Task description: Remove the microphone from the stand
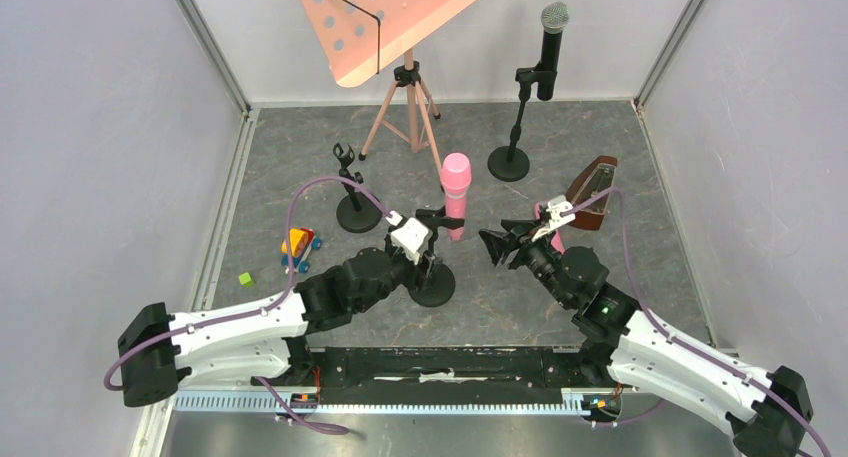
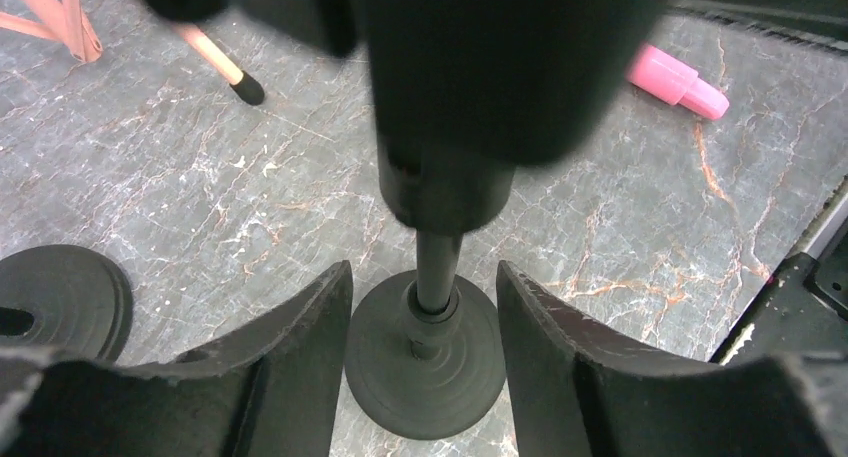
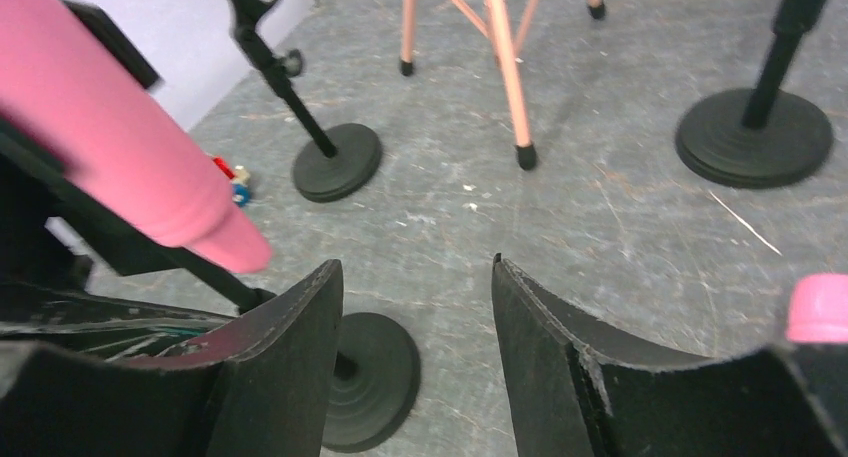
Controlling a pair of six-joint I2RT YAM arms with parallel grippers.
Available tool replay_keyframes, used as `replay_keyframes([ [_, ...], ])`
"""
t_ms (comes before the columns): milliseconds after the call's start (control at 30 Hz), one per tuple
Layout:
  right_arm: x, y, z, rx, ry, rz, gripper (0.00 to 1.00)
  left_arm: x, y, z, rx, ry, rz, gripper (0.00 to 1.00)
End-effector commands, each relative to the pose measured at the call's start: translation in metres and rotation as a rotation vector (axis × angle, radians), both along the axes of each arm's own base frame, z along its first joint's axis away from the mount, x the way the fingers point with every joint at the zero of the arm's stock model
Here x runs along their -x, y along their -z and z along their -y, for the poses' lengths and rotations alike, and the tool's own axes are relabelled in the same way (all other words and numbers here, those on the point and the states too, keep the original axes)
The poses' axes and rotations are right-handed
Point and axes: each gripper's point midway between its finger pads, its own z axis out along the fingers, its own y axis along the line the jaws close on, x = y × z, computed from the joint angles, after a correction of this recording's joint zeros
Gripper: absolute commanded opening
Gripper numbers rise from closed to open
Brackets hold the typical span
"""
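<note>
The left gripper (image 2: 422, 269) has its jaws parted on either side of the thin pole of the near stand (image 2: 430, 377), not pinching it. The right gripper (image 3: 418, 267) hangs wide open and empty just beside the pink microphone (image 3: 110, 137). That microphone sits tilted in the stand's clip, so I'd say none of the job is done yet: it has to be gripped and drawn out, and I can't read any brand or writing anywhere.

A robot lab cell: plain grey walls (image 1: 90, 127) enclose a marbled tabletop (image 1: 600, 147).
</note>
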Motion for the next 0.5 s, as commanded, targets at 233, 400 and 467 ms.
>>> replay_keyframes([
  [233, 0.037, -0.072, -0.015, -0.146, -0.219, 0.134, 0.73, 0.027, -0.032, -0.013, 0.142, 0.075, -0.040, 0.72],
  [400, 0.053, -0.090, -0.015, -0.226, -0.281, 0.173, 0.81, 0.042, -0.055, -0.023, 0.193, 0.140, 0.004, 0.82],
  [467, 0.056, -0.090, -0.016, -0.256, -0.297, 0.171, 0.82, 0.047, -0.065, -0.025, 0.215, 0.166, 0.030, 0.87],
])
